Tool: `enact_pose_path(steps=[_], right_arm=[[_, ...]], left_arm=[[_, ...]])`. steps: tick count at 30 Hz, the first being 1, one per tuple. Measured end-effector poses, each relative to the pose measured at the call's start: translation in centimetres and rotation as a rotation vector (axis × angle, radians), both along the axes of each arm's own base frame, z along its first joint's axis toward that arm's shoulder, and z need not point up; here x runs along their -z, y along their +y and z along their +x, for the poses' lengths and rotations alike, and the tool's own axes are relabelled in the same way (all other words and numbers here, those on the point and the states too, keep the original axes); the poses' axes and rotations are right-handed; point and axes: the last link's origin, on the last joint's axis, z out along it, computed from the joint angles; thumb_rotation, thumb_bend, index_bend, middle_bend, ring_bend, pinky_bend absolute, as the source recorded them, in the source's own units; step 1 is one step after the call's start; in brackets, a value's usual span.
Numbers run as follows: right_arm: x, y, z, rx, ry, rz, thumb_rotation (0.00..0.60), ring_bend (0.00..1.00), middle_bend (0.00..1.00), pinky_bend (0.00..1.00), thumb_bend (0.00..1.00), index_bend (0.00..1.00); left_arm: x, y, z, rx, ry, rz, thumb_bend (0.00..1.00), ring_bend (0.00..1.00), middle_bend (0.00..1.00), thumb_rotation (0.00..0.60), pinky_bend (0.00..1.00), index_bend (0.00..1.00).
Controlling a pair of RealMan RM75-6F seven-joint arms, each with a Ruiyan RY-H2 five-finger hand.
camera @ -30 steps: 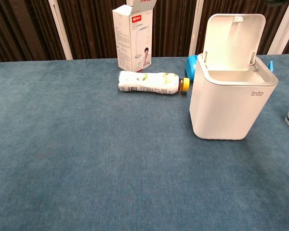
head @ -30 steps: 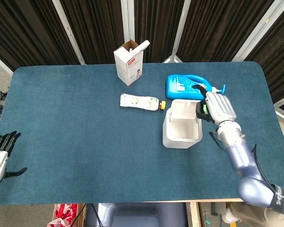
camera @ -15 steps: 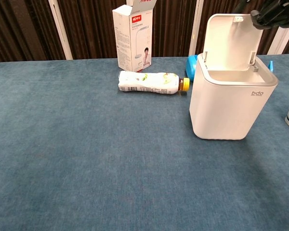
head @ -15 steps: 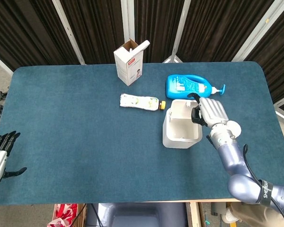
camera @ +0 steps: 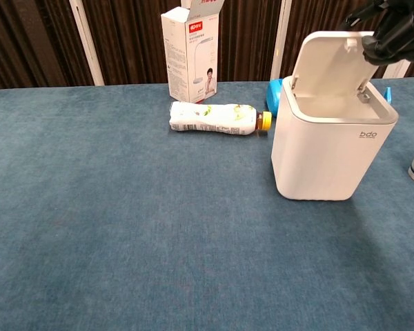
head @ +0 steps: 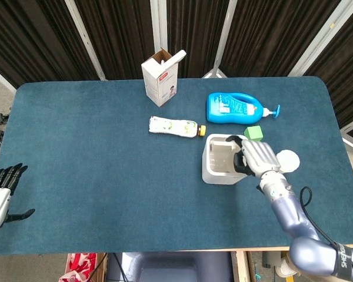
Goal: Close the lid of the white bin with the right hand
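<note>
The white bin (camera: 329, 148) is standing on the right half of the blue counter (head: 94, 164), its lid (camera: 331, 62) tilting forward over the opening, partway down. The right hand (head: 256, 157) is resting on top of that lid at its right edge, dark fingers (camera: 390, 38) curling over the raised rim; it is pressing rather than gripping, with nothing enclosed in it. Just behind the bin a small green block (head: 253, 133) is lying, and beyond that a blue detergent bottle (head: 235, 108) on its side. To the bin's left a white drink bottle (head: 174, 126) is lying flat, with an open carton (head: 160, 78) standing further back. The left hand (head: 1, 189) is hanging off the counter's left edge, fingers apart and empty.
</note>
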Motion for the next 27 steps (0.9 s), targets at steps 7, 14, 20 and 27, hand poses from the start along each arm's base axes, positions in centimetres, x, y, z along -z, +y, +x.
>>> enact_pose_path(steps=[7,14,20,27], right_arm=[[0.2,1.4,-0.2,-0.007,0.003,0.025,0.600,0.86,0.81,0.83,0.78,0.25],[0.6,2.2,-0.6,-0.002,0.005,0.050,0.600,0.86,0.81,0.83,0.78,0.25],[1.4,3.0,-0.9,-0.012,0.004,0.070,0.600,0.86,0.81,0.83,0.78,0.25],[2.6,3.8,-1.3,-0.017,0.012,0.089,0.600,0.86,0.81,0.83,0.78,0.25]], left_arm=[[0.0,0.0,0.0,0.001,0.002,0.000,0.00,0.00,0.00,0.600,0.00,0.00],[0.1,-0.1,0.1,0.004,0.002,-0.004,0.00,0.00,0.00,0.600,0.00,0.00],[0.1,-0.1,0.1,0.005,0.000,-0.006,0.00,0.00,0.00,0.600,0.00,0.00],[0.1,-0.1,0.1,0.004,0.000,-0.007,0.00,0.00,0.00,0.600,0.00,0.00]])
